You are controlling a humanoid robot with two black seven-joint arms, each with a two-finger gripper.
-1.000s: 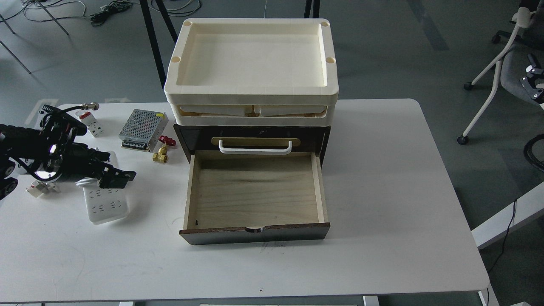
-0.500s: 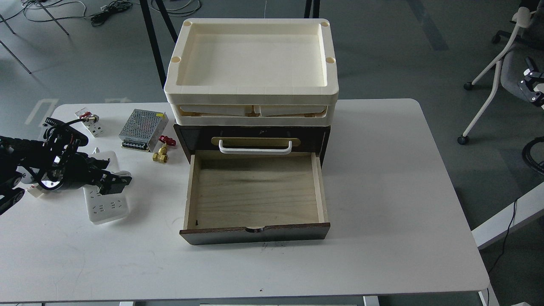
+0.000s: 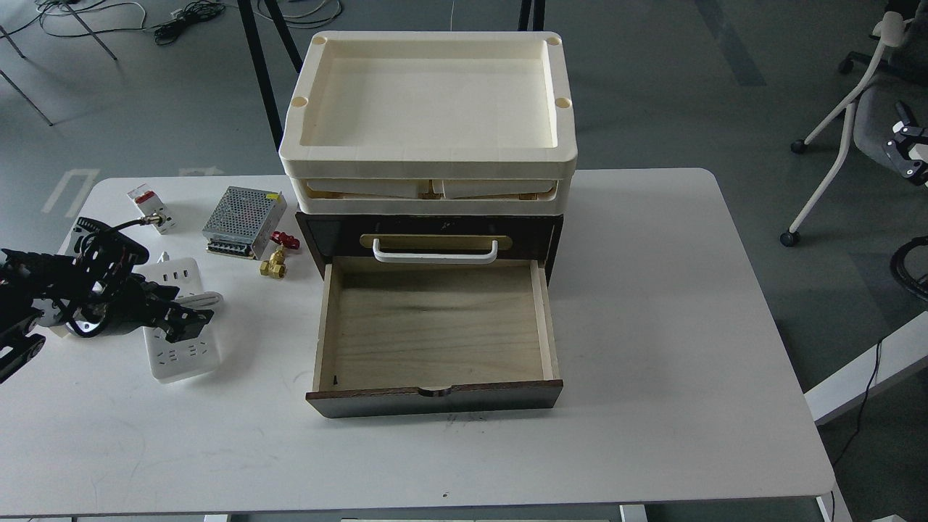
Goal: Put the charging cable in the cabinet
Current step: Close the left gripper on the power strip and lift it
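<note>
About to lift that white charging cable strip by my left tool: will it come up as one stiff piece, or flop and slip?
The charging cable body looks like a rigid plastic block, so it should probably lift flat. Its smooth, glossy shell may slip in the left tool. The cord is mostly hidden behind the arm; any loose loop could dangle and catch the open drawer.

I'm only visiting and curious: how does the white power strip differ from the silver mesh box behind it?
The power strip is smooth white plastic with rows of socket holes; the mesh box is perforated silver metal with a yellow label. The power strip lies under the robot's left hand; the mesh box sits untouched, farther back near the cabinet. The power strip looks longer and flatter. Both are rectangular and rest on the white table, left of the open drawer.
</note>
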